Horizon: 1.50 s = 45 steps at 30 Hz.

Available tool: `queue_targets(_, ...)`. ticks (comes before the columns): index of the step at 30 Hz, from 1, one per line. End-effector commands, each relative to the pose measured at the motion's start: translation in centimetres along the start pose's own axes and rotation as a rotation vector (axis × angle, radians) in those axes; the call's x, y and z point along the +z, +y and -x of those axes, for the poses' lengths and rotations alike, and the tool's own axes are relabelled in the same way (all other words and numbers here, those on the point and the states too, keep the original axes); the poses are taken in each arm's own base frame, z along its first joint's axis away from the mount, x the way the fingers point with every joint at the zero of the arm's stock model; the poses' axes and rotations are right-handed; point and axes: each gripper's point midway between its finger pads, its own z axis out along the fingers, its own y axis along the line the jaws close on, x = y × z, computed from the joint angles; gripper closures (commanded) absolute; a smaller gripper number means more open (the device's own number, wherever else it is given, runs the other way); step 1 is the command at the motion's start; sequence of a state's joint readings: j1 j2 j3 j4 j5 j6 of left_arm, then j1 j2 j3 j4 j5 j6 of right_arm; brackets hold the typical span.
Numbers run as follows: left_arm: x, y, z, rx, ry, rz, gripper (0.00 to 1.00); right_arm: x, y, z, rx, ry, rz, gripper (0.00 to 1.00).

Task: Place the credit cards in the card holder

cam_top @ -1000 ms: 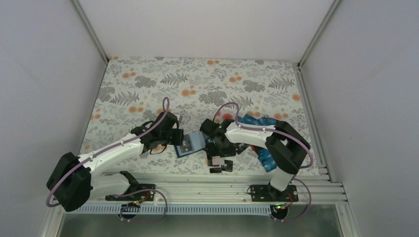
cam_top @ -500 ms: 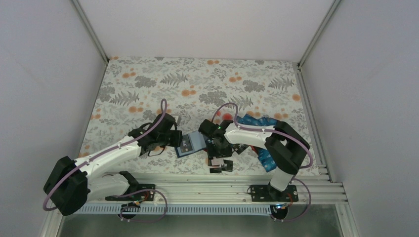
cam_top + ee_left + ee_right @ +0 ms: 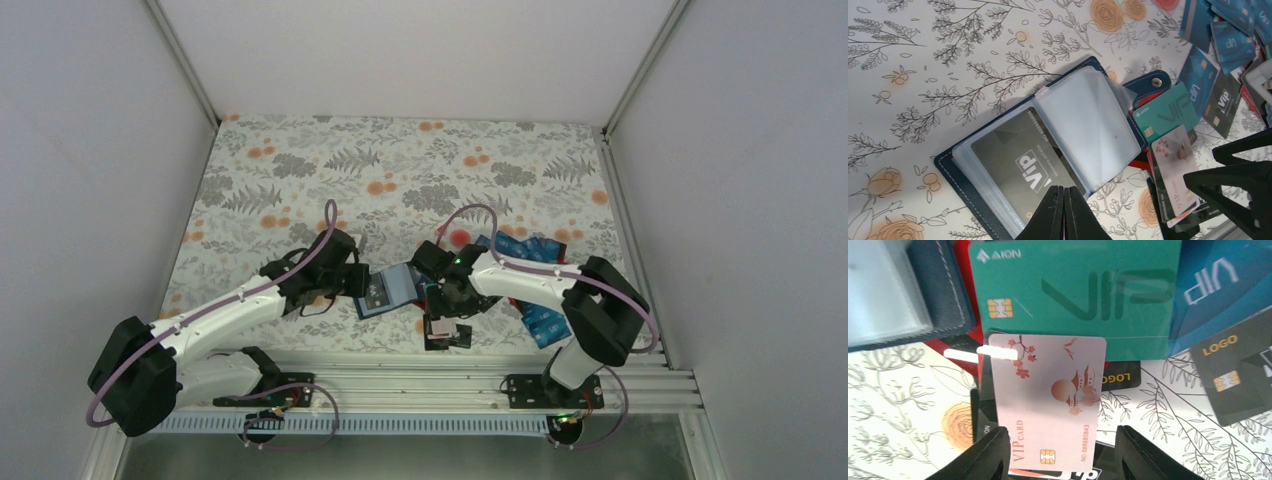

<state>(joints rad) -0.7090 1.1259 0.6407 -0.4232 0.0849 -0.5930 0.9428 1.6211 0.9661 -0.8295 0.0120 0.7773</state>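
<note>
The card holder [image 3: 1088,125] lies open on the floral cloth, with clear sleeves and a black VIP card in one. It also shows at centre from above [image 3: 390,290]. My left gripper [image 3: 1064,189] is shut, its tips held above the holder's near edge. The credit cards lie just right of the holder: a teal one [image 3: 1073,295], a pale pink-white one [image 3: 1048,390], and black [image 3: 1238,370] and blue ones. My right gripper [image 3: 1063,432] straddles the pale card. Its left finger is at the card's edge and a gap shows at the right finger.
More blue cards are fanned out behind the right arm [image 3: 525,247] and beside its base [image 3: 545,325]. A red card edge shows under the pale card. The aluminium rail [image 3: 420,385] runs along the near side of the cloth.
The right gripper's jaws have narrowed round the pale card, and the right arm's elbow has swung a little to the right. The left gripper stays shut above the holder's edge.
</note>
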Motion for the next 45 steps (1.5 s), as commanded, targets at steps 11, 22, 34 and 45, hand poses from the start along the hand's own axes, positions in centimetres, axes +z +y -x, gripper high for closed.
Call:
queue_targets(11,0.0,-4.2,0.9,0.011,0.003,-0.154,0.97,-0.9,-0.8,0.2,0.015,-0.050,0.127,0.36)
queue_targets(22,1.4,-9.6,-2.6,0.159,0.133,-0.355,0.98,-1.7,-0.4,1.4,0.038,-0.087,0.457,0.33)
queue_targets(34,6.4,-12.2,-5.5,0.207,0.283,-0.317,0.98,-1.3,-2.4,0.9,0.109,-0.078,0.632,0.36)
queue_targets(45,9.4,-11.4,-7.3,0.208,0.354,-0.245,0.98,-0.3,-1.6,-0.6,0.098,-0.011,0.742,0.37)
